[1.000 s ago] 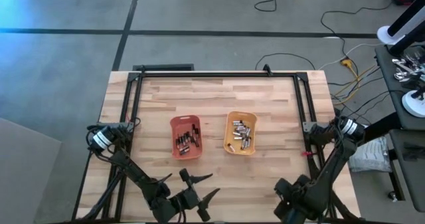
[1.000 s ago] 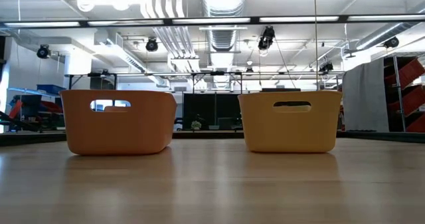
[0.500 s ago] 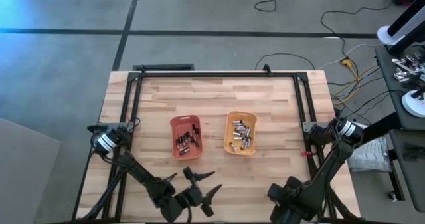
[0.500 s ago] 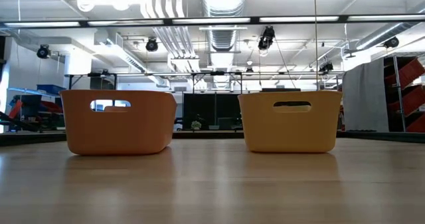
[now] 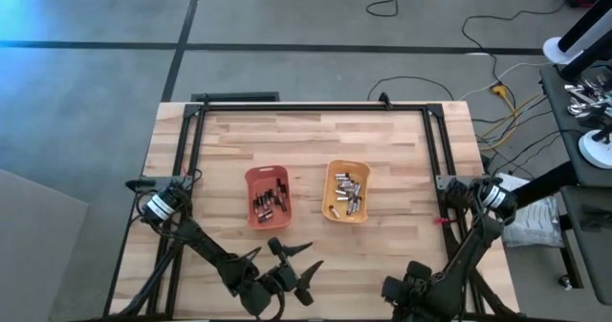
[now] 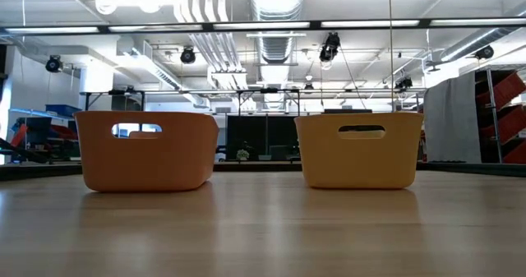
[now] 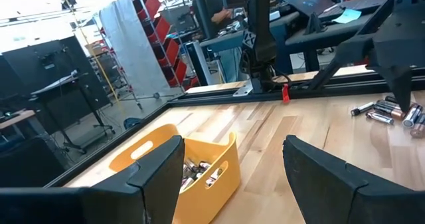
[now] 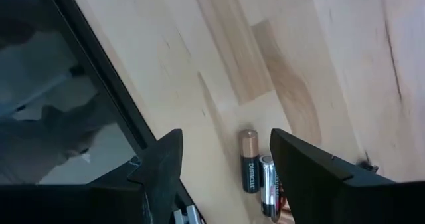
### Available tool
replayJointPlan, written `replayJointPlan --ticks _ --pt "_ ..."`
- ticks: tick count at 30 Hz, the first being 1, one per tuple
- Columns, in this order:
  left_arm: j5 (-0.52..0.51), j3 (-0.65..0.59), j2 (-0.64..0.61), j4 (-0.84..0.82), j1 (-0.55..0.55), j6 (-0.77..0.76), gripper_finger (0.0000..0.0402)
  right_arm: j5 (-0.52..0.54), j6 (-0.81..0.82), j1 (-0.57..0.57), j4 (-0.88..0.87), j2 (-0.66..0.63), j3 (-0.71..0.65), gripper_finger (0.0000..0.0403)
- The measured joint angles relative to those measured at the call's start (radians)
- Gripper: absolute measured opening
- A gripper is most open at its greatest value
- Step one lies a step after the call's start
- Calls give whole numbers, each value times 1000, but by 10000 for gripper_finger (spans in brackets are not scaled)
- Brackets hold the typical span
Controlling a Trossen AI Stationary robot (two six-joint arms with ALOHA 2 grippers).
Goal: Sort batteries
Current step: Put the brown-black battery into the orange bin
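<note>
Left pincer [image 5: 292, 265] hangs released just beside the yellow tray [image 5: 268, 197]. Right pincer [image 8: 222, 167] hangs released directly above loose batteries [image 8: 257, 174] lying on the worktop [image 5: 316, 140], well apart from that tray.

Bare table [image 5: 316, 140] behind 2 trays; narrow gap between orange tray [image 5: 268, 197] and yellow tray [image 5: 347, 190].
</note>
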Motion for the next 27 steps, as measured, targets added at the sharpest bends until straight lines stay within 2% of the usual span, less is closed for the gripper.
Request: replayJointPlan --ticks 7,12,20,23,27 --pt "0 1 0 1 0 0 233 -1 -72 5 2 0 -32 219" --pt "0 1 0 1 0 0 233 -97 -100 5 10 0 -71 219" --pt "0 1 0 1 3 0 233 -97 -101 12 105 8 -150 218" --pt "0 1 0 1 3 0 233 -97 -102 12 122 20 -168 209" --pt "0 1 0 1 3 -2 233 -100 -120 13 166 40 -174 174"
